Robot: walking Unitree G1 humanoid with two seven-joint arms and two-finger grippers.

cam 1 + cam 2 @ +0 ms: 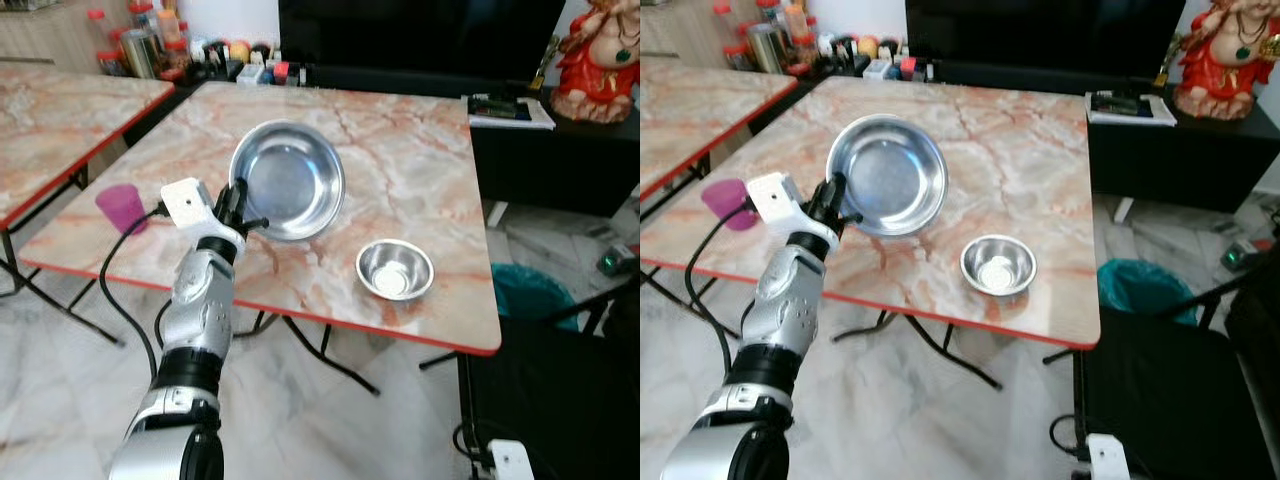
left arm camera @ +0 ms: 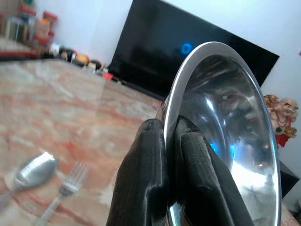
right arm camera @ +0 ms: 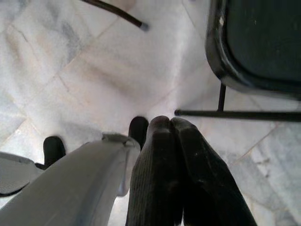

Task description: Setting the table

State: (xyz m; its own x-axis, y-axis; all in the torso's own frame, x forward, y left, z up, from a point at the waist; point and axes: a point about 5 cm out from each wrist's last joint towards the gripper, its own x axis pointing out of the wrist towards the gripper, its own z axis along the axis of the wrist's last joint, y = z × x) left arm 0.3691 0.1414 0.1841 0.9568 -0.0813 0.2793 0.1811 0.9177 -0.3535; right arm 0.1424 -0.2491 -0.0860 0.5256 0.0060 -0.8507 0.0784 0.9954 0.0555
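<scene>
Bench [image 1: 400, 170]: wide bare marble across the far half and the right side, open to a reach from the near edge. Near half is busier. Left end effector [image 1: 236, 205] pinches the near-left rim of the large steel bowl [image 1: 290, 178], which sits tilted. Small steel bowl [image 1: 395, 269] stands near the right front edge, apart from the large one, with a passable gap between. Pink cup [image 1: 122, 207] at the left edge. Fork [image 2: 66, 190] and spoon [image 2: 33, 170] lie flat on the marble. Bottles and jars [image 1: 150, 40] crowd the far-left end. Black chair [image 1: 560, 400] blocks the near right.
</scene>
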